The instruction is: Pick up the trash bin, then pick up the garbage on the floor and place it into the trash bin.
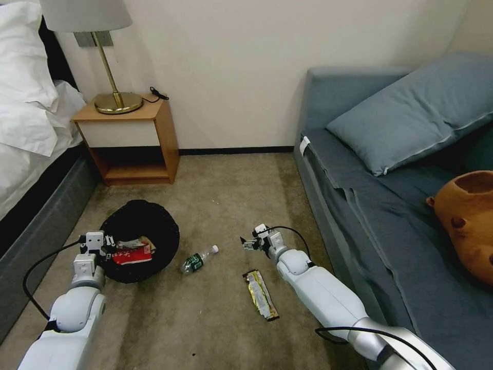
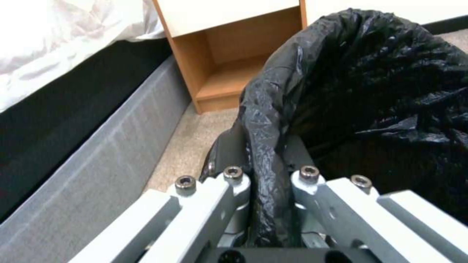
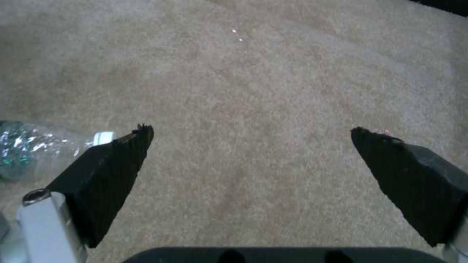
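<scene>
While the left pincer (image 2: 268, 175) clamps the trash bin (image 1: 154, 218) rim, the bottle (image 1: 197, 260) lies beside the spread right pincer (image 3: 248, 146).

So the trash bin (image 1: 139, 240) sits in front of the nightstand (image 1: 128, 141), snack packet (image 1: 132, 255) inside it; bottle (image 1: 197, 260) just right of it, bar wrapper (image 1: 261, 295) farther right, sofa (image 1: 390, 216) beyond.

Room contents, placed from the left pincer (image 1: 108, 245):
- Open-fronted light wooden bedside cabinet (image 1: 131, 141), ahead.
- Brass table lamp with white shade (image 1: 110, 77), on it.
- Bed with white linen and grey base (image 1: 31, 154), to its left.
- Grey-blue sofa (image 1: 390, 205) with matching cushion (image 1: 416, 113), far right.
- Brown plush toy (image 1: 467, 221), on it.
- Beige carpet (image 1: 221, 195), beneath.
</scene>
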Controlling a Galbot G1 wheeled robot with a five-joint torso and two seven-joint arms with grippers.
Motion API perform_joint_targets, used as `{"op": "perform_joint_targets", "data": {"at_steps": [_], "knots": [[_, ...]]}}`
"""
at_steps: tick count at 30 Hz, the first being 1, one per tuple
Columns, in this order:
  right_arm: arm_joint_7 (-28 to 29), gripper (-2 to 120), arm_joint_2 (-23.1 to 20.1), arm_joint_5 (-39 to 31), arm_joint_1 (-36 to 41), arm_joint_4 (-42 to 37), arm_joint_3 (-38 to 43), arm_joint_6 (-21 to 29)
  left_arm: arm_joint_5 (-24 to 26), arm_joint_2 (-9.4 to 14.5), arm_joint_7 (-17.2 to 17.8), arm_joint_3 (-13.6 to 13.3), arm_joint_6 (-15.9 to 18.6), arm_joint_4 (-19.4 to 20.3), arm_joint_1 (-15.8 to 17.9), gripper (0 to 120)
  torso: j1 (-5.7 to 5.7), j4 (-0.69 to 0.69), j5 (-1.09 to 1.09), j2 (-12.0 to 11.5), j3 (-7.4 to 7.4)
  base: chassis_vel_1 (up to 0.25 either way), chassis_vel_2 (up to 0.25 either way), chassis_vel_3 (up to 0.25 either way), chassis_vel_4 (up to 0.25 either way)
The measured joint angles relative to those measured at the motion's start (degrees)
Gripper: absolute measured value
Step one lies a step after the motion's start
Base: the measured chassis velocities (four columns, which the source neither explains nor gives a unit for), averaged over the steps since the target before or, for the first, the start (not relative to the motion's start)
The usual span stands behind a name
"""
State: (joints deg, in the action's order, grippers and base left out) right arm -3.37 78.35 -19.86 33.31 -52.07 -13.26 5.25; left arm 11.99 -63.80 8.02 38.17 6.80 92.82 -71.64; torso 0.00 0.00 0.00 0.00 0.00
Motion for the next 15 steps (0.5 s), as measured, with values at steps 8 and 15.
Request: {"op": "perform_joint_targets", "data": {"at_steps": [8, 15], "knots": [[0.40, 100, -0.29, -0.65, -0.75, -0.19, -1.42, 1.80, 0.63, 0.37, -0.25, 0.11, -0.35, -0.22, 0.11, 4, 0.00, 0.00, 0.00, 0.00, 0.00, 0.000, 0.000, 0.000, 0.000], [1.34, 100, -1.84, -2.00, 0.37, -3.64, -4.05, 5.16, 1.11, 1.03, -0.45, 0.85, -1.53, -1.27, -0.10, 4, 0.00, 0.00, 0.00, 0.00, 0.00, 0.000, 0.000, 0.000, 0.000]]}}
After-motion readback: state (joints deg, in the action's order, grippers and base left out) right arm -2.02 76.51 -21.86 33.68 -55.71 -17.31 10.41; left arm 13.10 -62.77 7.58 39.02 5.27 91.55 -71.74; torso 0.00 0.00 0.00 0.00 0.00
